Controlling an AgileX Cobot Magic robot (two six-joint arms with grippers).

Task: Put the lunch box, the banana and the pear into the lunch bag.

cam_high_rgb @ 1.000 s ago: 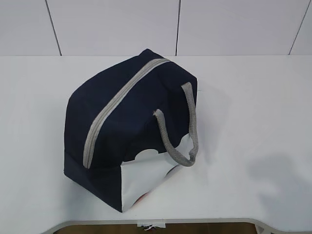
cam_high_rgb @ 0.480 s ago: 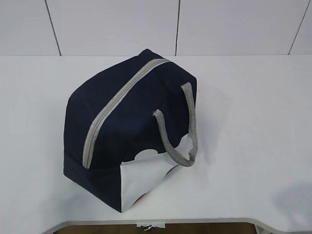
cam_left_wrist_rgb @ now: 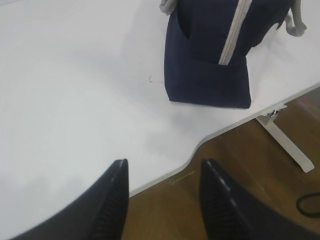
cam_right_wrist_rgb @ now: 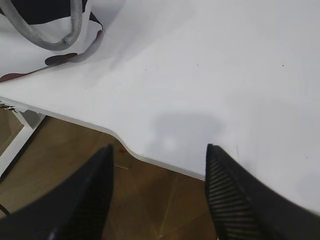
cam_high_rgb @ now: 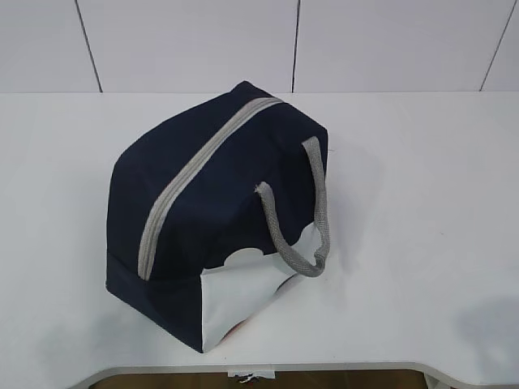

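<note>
Navy fabric bag (cam_high_rgb: 215, 215) stands on the white table (cam_high_rgb: 405, 203), left of centre in the exterior view, its grey zipper (cam_high_rgb: 195, 174) closed along the top. No box, banana or pear shows anywhere, so packing looks finished, though I cannot see inside. Left tool (cam_left_wrist_rgb: 162, 200) and right tool (cam_right_wrist_rgb: 160, 192) hang spread and empty over the table's near edge.

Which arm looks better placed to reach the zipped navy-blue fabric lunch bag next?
Probably left: the left hand, open and empty, faces the navy-blue fabric lunch bag zipper end; the right hand sees only its corner.
</note>
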